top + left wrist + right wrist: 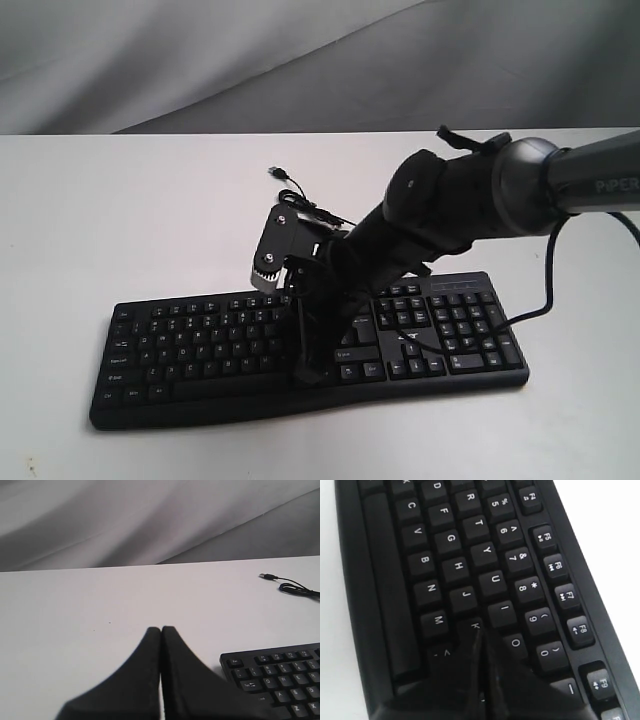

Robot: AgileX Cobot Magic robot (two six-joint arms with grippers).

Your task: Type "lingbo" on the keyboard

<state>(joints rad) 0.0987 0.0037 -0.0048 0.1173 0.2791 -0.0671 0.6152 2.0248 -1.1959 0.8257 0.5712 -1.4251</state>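
The exterior camera stands high on the near side of the desk (90, 220). It faces down and away toward the grey backdrop (250, 60), far enough back to take in the whole keyboard (200, 350). The left wrist camera sits low over the desk, left of the keyboard, looking across toward the far side past the left end effector (161, 630). It shares the keyboard's far left corner and the cable plug (268, 576) with the exterior view. The right wrist camera hangs very close above the middle keys, looking down past the right end effector (480, 635); the exterior view shows those keys too.
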